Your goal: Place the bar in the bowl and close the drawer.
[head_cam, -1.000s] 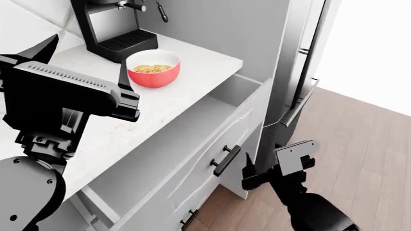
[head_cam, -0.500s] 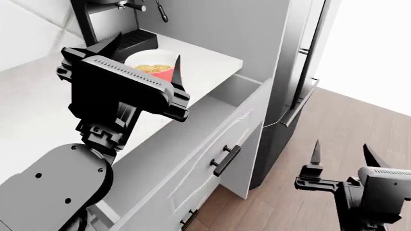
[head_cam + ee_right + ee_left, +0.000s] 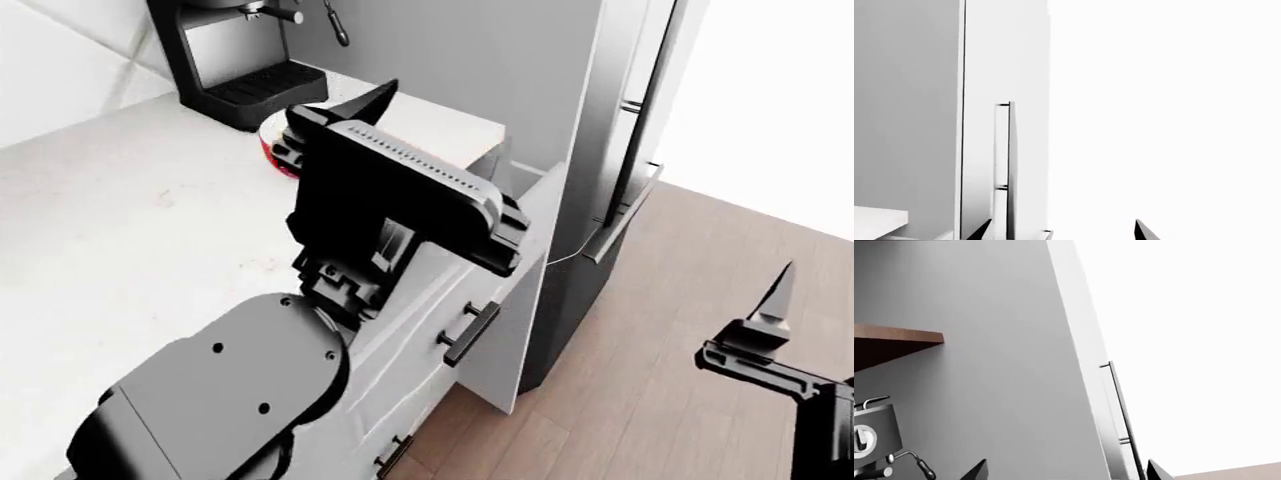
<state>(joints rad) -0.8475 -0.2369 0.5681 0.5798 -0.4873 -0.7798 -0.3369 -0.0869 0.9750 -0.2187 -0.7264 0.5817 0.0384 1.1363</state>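
Drawer is not closed: its white front with the black handle stands out from the cabinet in my head view. That step is left.

Bowl sits on the counter by the coffee machine; I only see a red sliver, since my left arm covers the rest. Bar is out of sight, so I can't confirm it's in the bowl.

Left gripper: jaws spread, tips apart at the frame edge in the wrist view, nothing between them, aimed at the fridge. Right gripper: jaws spread too, empty, off over the floor and well clear of the drawer.
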